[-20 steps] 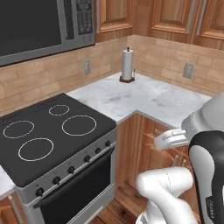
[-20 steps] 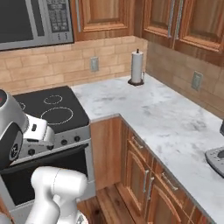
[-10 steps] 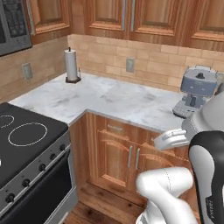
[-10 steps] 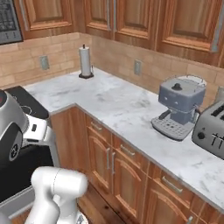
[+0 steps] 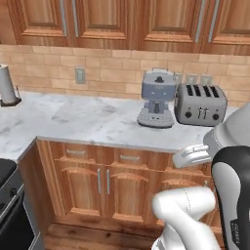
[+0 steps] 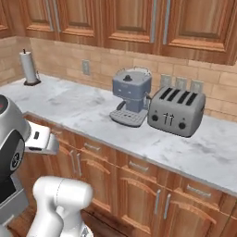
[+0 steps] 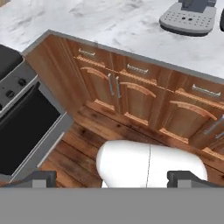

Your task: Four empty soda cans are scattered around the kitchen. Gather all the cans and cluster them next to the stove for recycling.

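Your hand [image 7: 112,177] stood released and empty, aimed down at the floor in front of the cabinets, with no soda can near it.

You had no can on the marble desk [image 5: 88,122]: only the coffee machine [image 5: 157,99] and toaster [image 5: 200,104] by its back edge and the paper-towel holder [image 5: 7,87] toward its left end. The stove [image 7: 17,109] lay to the hand's left, past the desk's left corner; the hand view showed its knobs and oven door, where the left base view caught just a sliver. Judging from that, you still needed to search elsewhere.
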Tool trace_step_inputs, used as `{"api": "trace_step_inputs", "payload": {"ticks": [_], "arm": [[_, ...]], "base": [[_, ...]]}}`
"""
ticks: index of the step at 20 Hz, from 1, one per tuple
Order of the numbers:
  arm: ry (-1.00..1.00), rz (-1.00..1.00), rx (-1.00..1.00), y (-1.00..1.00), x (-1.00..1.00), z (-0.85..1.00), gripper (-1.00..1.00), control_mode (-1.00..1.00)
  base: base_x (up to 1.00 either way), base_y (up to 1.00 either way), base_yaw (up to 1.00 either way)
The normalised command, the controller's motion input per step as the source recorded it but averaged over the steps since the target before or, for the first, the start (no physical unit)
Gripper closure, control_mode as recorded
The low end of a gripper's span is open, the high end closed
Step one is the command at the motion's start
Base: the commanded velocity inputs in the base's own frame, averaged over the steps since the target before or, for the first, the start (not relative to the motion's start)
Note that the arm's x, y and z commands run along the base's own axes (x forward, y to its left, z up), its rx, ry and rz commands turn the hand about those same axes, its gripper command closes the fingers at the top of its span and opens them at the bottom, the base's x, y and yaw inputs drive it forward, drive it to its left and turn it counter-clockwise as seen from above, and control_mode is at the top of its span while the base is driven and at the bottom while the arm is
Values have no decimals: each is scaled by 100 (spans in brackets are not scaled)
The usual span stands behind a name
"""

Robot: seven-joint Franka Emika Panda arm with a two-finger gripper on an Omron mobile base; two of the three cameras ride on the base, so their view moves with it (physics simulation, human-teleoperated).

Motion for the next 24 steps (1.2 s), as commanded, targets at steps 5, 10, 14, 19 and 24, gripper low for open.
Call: {"api": "trace_step_inputs", "payload": {"ticks": [5, 10, 14, 19, 24], "arm": [[0, 0, 0, 0, 0, 0, -100, 100], [0, 0, 0, 0, 0, 0, -100, 100], [0, 0, 0, 0, 0, 0, -100, 100], [0, 0, 0, 0, 0, 0, -100, 100], [0, 0, 0, 0, 0, 0, -100, 100]], "base": [[-13, -30, -57], [-14, -31, -56], [-16, -34, -51], [-8, -45, -49], [-4, -44, -47]]}}
